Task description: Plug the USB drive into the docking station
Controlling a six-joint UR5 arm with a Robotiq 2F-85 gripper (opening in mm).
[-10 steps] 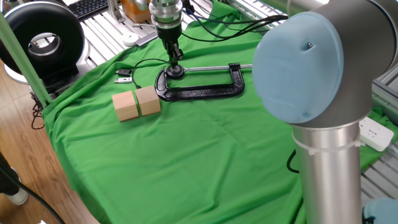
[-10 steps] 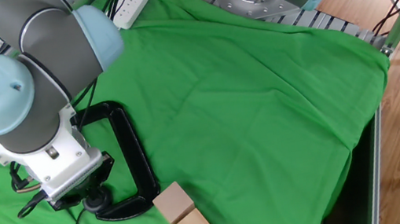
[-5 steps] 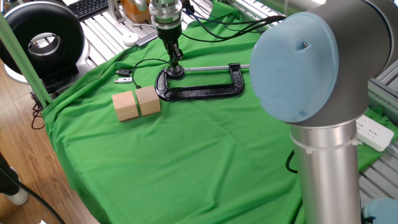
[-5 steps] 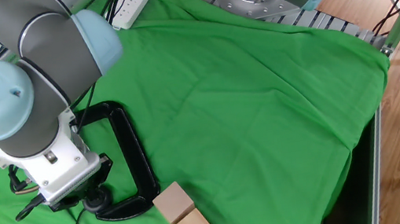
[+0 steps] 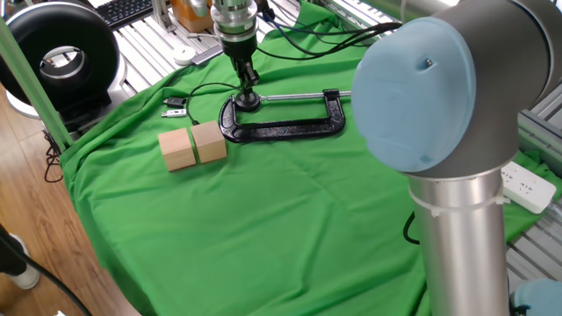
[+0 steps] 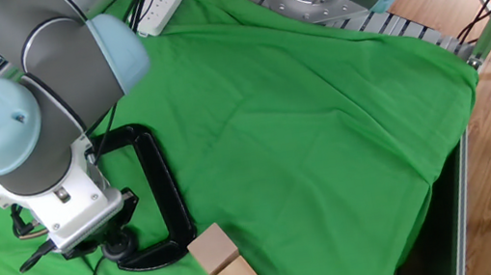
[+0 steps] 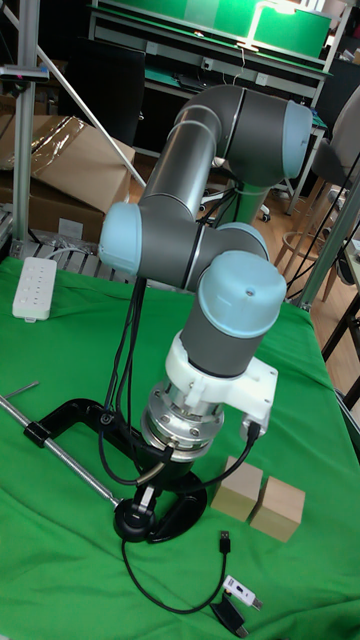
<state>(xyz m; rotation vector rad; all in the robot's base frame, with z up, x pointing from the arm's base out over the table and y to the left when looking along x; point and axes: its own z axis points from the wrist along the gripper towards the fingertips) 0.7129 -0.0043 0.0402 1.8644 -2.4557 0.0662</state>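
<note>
The docking station (image 5: 249,102) is a round black puck lying inside the mouth of the black C-clamp (image 5: 290,130), with a thin black cable running off it. My gripper (image 5: 247,88) points straight down right above the docking station, its narrow fingers shut on the USB drive (image 7: 149,497). Only a small light tip of the drive shows at the fingertips. In the tall fixed view my gripper (image 7: 150,498) hangs just over the docking station (image 7: 133,522). From the other fixed view, the wrist hides the fingers and only the docking station's (image 6: 121,246) edge shows.
Two wooden blocks (image 5: 193,145) stand side by side near the clamp. The cable's loose plug (image 7: 226,543) and small adapters (image 7: 238,594) lie on the green cloth beside them. A white power strip (image 7: 32,288) lies at the table's edge. The clamp's long screw rod (image 7: 60,455) sticks out.
The arm's upper joints have shifted very slightly. The gripper stays over the docking station, still shut.
</note>
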